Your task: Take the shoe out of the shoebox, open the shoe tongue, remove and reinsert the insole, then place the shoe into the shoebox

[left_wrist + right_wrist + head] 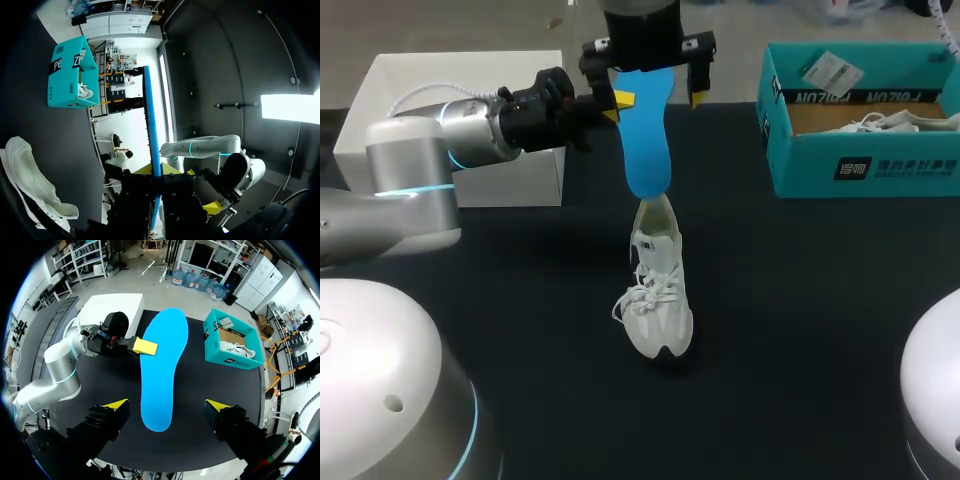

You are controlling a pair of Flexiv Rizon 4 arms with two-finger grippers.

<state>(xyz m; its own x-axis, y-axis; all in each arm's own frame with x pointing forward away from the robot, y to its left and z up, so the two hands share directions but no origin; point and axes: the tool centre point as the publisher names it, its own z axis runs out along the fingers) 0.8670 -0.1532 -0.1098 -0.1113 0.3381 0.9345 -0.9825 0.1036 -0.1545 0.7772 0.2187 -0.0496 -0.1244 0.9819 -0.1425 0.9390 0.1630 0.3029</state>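
Note:
A blue insole (645, 130) hangs upright, its lower end at the heel opening of the white shoe (658, 290) standing on the black table. My left gripper (611, 108) is shut on the insole's edge near its upper end. In the left wrist view the insole (150, 115) shows edge-on between the left gripper (156, 172) tips. My right gripper (655, 95) hovers over the insole's top, open, its fingers either side without touching. From the right wrist the insole (162, 375) runs between the right gripper (167, 407) tips and hides the shoe.
The teal shoebox (865, 150) stands at the back right with another white shoe (895, 122) inside. A white box (470, 80) sits at the back left, behind my left arm. The shoebox (220, 337) also shows in the right wrist view.

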